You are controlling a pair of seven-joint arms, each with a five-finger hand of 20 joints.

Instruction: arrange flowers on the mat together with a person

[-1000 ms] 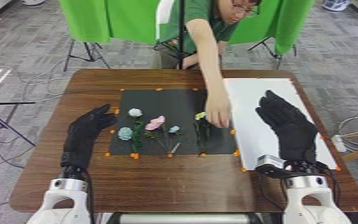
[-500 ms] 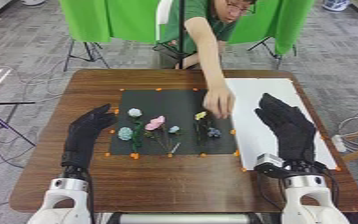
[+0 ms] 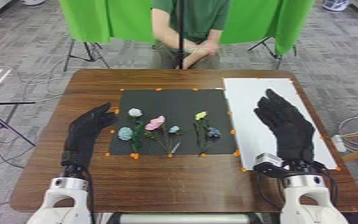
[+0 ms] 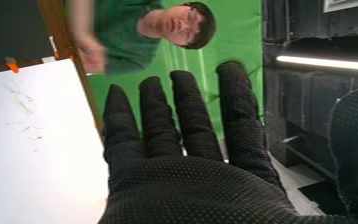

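Wooden table [image 3: 184,187], flowers [image 3: 156,121] on mat [image 3: 164,102], fingers [image 3: 278,105] either side

- I observe a brown wooden table [image 3: 158,185] with rounded near corners.
- I note a black mat [image 3: 162,102] flat near its middle.
- I see a white sheet [image 3: 246,92] just right of the mat, extending farther toward the table's far and near edges.
- I log small orange pieces [image 3: 135,156] along mat and sheet edges.

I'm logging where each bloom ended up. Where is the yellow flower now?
In the head view, the yellow flower lies on the black mat, right of the pink flower and just above the dark blue one.
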